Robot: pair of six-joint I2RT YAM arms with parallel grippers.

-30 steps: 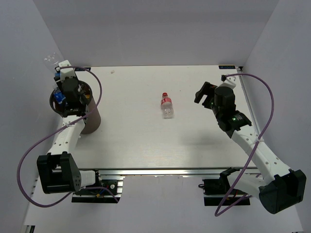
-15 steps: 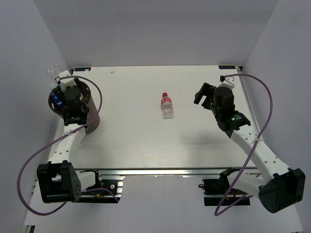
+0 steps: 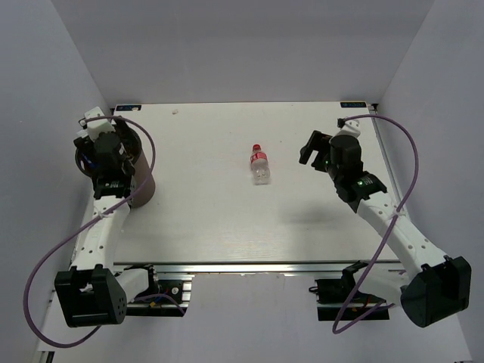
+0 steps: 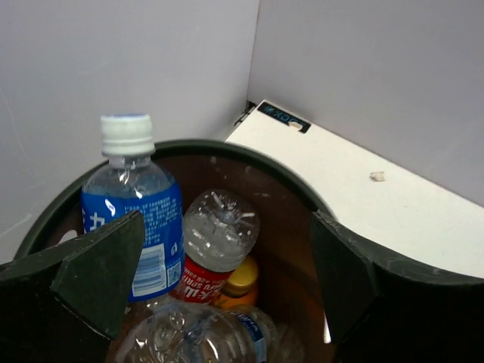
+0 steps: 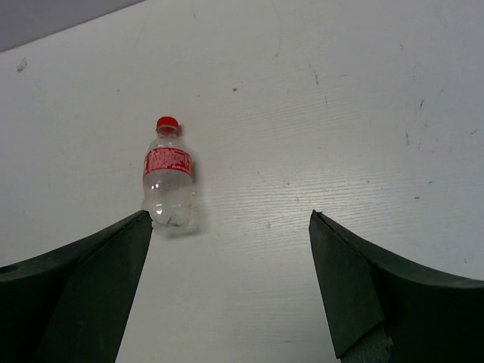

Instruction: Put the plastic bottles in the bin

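The dark brown bin (image 3: 142, 187) stands at the table's left edge, and my left gripper (image 3: 100, 148) hangs over its mouth. In the left wrist view that gripper (image 4: 227, 227) is open above the rim (image 4: 249, 155), holding nothing. Several plastic bottles lie inside: a blue-labelled one with a white cap (image 4: 132, 204), a red-labelled one bottom-up (image 4: 215, 242), a short orange one (image 4: 240, 281) and a clear one (image 4: 197, 336). One red-capped bottle (image 3: 260, 164) lies mid-table. My right gripper (image 3: 313, 148) is open to its right; in the right wrist view the bottle (image 5: 169, 181) lies ahead of the left finger, the gripper (image 5: 231, 215) apart from it.
White walls close in the table (image 3: 227, 219) on the left, back and right. The bin sits close to the left wall. A small white speck (image 3: 175, 111) lies near the back edge. The arm bases and an aluminium rail (image 3: 249, 266) run along the near edge.
My left gripper has opened over the bin, and the clear bottle it held above the rim is no longer in its jaws. The right arm has shifted only slightly.
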